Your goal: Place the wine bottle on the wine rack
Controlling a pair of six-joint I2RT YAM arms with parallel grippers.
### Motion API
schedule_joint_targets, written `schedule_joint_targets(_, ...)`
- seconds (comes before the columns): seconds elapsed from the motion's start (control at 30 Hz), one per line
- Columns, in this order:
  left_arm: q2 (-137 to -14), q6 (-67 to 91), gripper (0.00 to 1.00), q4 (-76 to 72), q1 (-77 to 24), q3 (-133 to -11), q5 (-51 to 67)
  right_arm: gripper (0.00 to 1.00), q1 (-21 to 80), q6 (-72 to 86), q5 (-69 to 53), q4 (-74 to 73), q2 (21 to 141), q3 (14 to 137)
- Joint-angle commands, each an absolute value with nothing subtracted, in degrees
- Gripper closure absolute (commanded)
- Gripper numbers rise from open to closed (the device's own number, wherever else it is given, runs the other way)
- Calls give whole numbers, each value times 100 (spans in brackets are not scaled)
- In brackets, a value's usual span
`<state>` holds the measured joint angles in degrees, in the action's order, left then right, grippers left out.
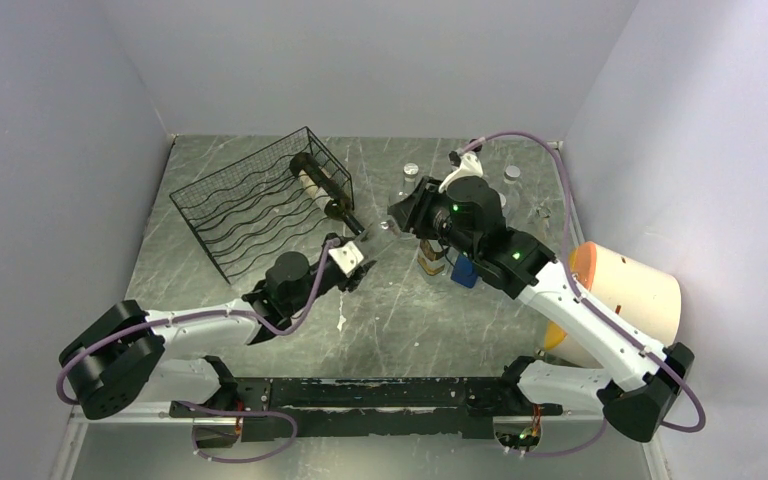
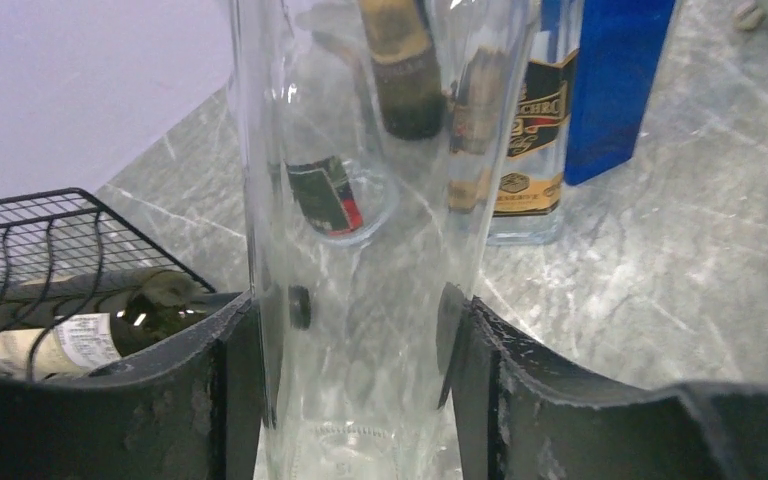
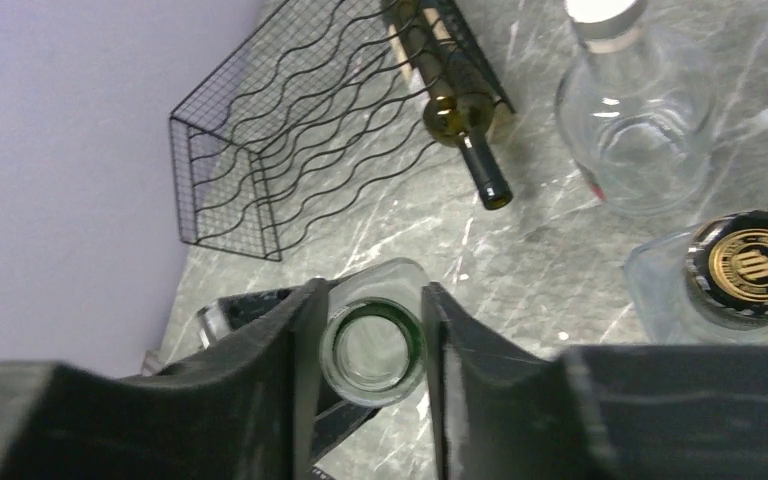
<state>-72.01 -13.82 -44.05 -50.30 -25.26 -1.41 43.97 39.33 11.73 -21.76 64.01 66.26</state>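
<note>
A clear glass wine bottle (image 2: 360, 180) is held by my left gripper above the table. My left gripper (image 2: 360, 370) is shut on its lower body, pads pressed to both sides. My right gripper (image 3: 372, 295) is opening around its neck, and the open mouth (image 3: 372, 350) shows between the fingers. In the top view the left gripper (image 1: 355, 258) and right gripper (image 1: 400, 212) face each other just right of the wine rack (image 1: 260, 205). The black wire rack (image 3: 290, 130) has a dark green bottle (image 3: 455, 95) lying on its upper tier, neck sticking out.
Behind the held bottle stand a labelled clear bottle (image 2: 530, 130) and a blue box (image 2: 610, 80). A round clear bottle with a silver cap (image 3: 635, 120) and a bottle with a black-gold cap (image 3: 755, 265) stand to the right. A cream and orange object (image 1: 625, 290) lies at the far right.
</note>
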Motion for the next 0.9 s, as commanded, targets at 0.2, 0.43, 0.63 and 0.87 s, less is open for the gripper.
schedule_joint_targets(0.2, -6848, -2885, 93, -3806, -5003, -3304, 60, 33, 4408, 2637, 1187, -2947, 6087, 7335)
schedule_joint_targets(0.43, -6722, -4534, 93, -3595, -5001, -3730, 154, 27, 4404, 1218, 923, -4041, 6027, 7952)
schedule_joint_targets(0.63, -6918, -5647, 93, -3322, -5010, -4394, 308, 20, 4410, 612, 1038, -4339, 5974, 8301)
schedule_joint_targets(0.87, -6838, -6785, 93, -2732, -5019, -4649, 644, 16, 4411, 270, 670, -4433, 6041, 8462)
